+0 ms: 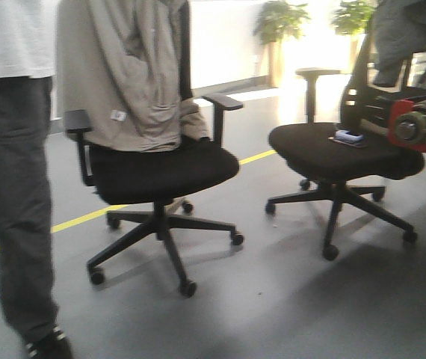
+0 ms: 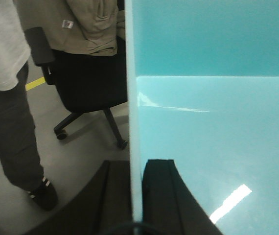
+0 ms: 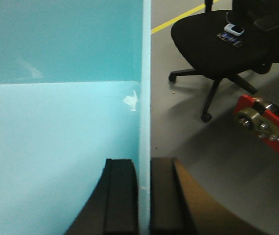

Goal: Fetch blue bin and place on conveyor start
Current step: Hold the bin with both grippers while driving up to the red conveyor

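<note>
The blue bin (image 2: 213, 122) is a pale aqua tub that fills most of both wrist views, its smooth inside wall and floor showing. My left gripper (image 2: 137, 164) is shut on the bin's left wall, one finger inside and one outside. My right gripper (image 3: 144, 161) is likewise shut on the right wall of the blue bin (image 3: 56, 112). The bin hangs above the grey floor. The red frame plate of the conveyor start (image 1: 422, 127) with its bolts shows at the far right; in the right wrist view this conveyor start (image 3: 267, 125) lies right of the bin. Its belt is hidden.
A person in dark trousers (image 1: 11, 149) stands at the left, close to the bin's left side (image 2: 7, 98). An office chair draped with a beige jacket (image 1: 153, 164) is ahead. A second chair (image 1: 332, 149) with a small device (image 1: 349, 137) stands before the conveyor. A yellow floor line (image 1: 86, 217) crosses.
</note>
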Motion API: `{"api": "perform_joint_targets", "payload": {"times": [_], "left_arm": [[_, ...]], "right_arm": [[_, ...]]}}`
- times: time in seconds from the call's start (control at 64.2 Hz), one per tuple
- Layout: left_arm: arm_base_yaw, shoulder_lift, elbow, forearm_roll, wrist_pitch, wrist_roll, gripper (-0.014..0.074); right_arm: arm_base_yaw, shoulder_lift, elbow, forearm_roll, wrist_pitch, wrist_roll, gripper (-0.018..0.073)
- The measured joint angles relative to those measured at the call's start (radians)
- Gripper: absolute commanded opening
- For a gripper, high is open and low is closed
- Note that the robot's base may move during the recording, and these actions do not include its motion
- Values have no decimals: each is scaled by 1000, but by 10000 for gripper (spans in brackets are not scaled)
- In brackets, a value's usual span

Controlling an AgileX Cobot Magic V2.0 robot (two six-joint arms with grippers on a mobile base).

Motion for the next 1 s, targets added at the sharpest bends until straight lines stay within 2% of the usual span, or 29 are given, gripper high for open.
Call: {"api": "perform_joint_targets", "payload": {"times": [0.998], "left_arm": [[0,0,0,2,0,0,-111]], "right_arm": [[0,0,0,0,0,0,-159]]}}
